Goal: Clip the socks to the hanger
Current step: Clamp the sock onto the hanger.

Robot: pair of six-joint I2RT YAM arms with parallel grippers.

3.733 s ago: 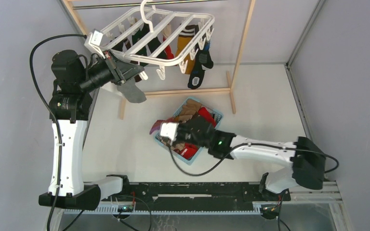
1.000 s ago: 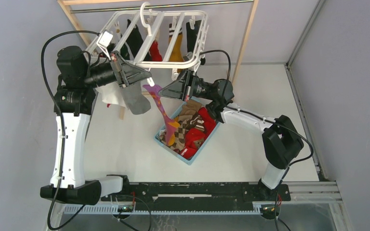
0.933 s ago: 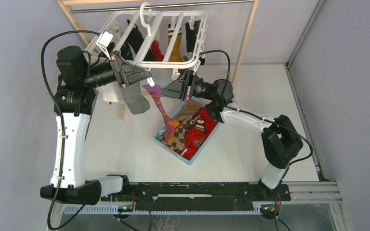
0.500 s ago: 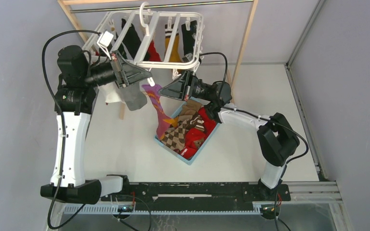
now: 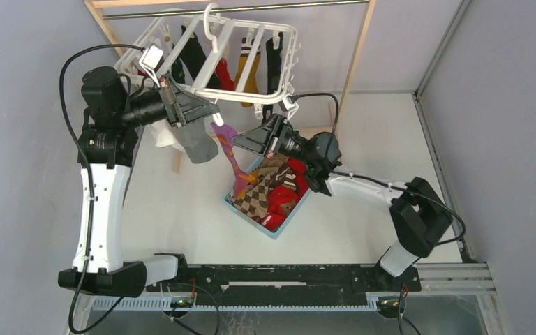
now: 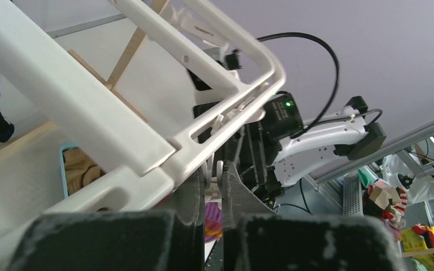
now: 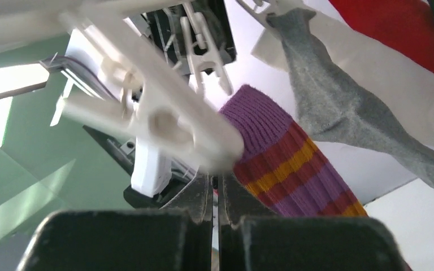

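The purple-striped sock (image 5: 232, 157) is light, limp and stretchy. It hangs from its cuff just below the near rail of the hanger (image 6: 79, 113), and its toe trails down into the basket (image 5: 276, 235). Take hold of it at the ribbed cuff, where the knit is thickest; anywhere lower it will simply fold and slide.

Your right gripper (image 7: 215, 183) has its jaws drawn together and seems to be pinching the sock's edge just under the cuff. The left gripper (image 6: 215, 180) is closed on a clip (image 6: 215, 168) dangling from that rail, which steadies the frame.

I cannot tell whether any clip has bitten the cuff yet. The hanger hangs from a hook and will likely swing and tilt at any push, so feed the cuff in gently.

Room is tight. The grey sock (image 5: 197, 146) hangs just to the left, other clips crowd in front of the right wrist camera, and the two grippers sit close together. The wooden rack post (image 5: 357, 63) stands to the right. The clearest way out looks to be near and rightward, above the basket.
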